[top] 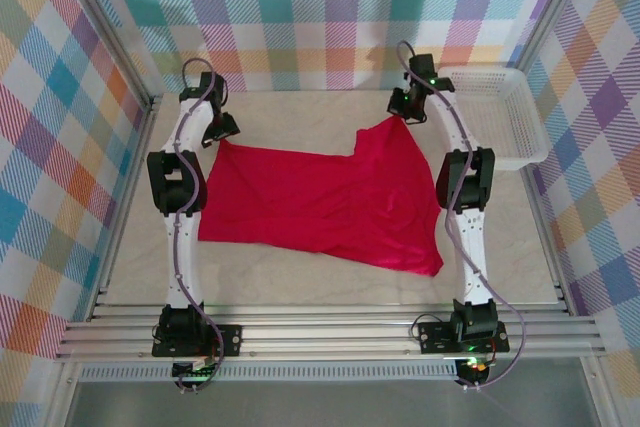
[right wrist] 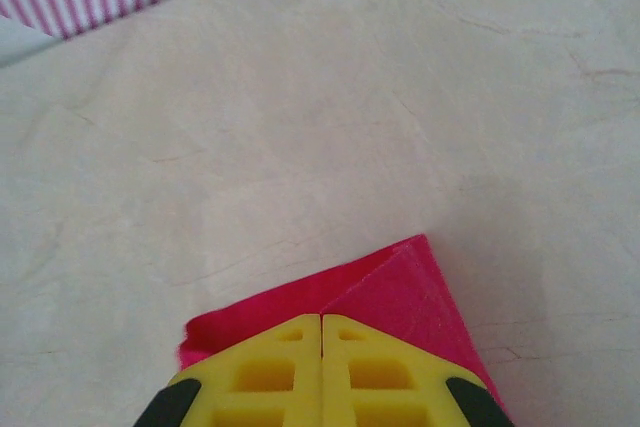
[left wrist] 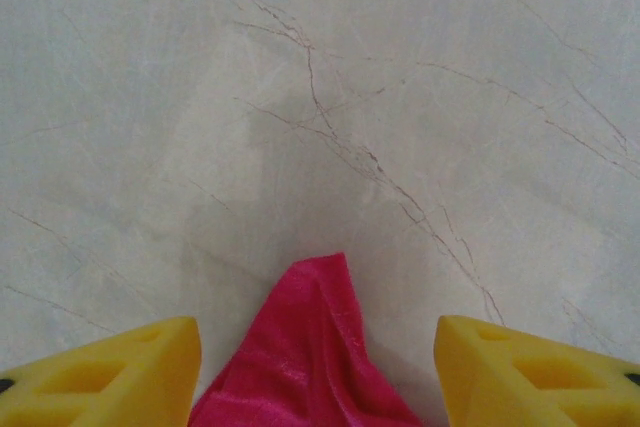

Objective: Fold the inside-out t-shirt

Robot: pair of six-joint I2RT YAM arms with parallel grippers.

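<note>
Inside-out t-shirt (top: 320, 197) lies spread on the pale marbled table (top: 300, 112) between my two arms, red and mostly flat. From the top camera I see its far right corner drawn up to a peak at the right gripper (top: 405, 112). The left gripper (top: 222, 132) sits at the far left corner of the cloth. A white mesh basket (top: 528, 132) stands at the far right edge of the table, apart from the shirt.

On the left wrist camera, the yellow fingers (left wrist: 110, 372) stand apart. A pointed fold of the red fabric (left wrist: 305, 367) rises in the gap between them, and I see neither finger pressing it. Bare veined tabletop (left wrist: 300, 97) lies beyond.

On the right wrist camera, my fingers (right wrist: 270, 372) are pressed together with just a thin seam between them. They are clamped on a folded corner of the shirt (right wrist: 420, 287), which fans out from under the tips onto the table (right wrist: 300, 97).
</note>
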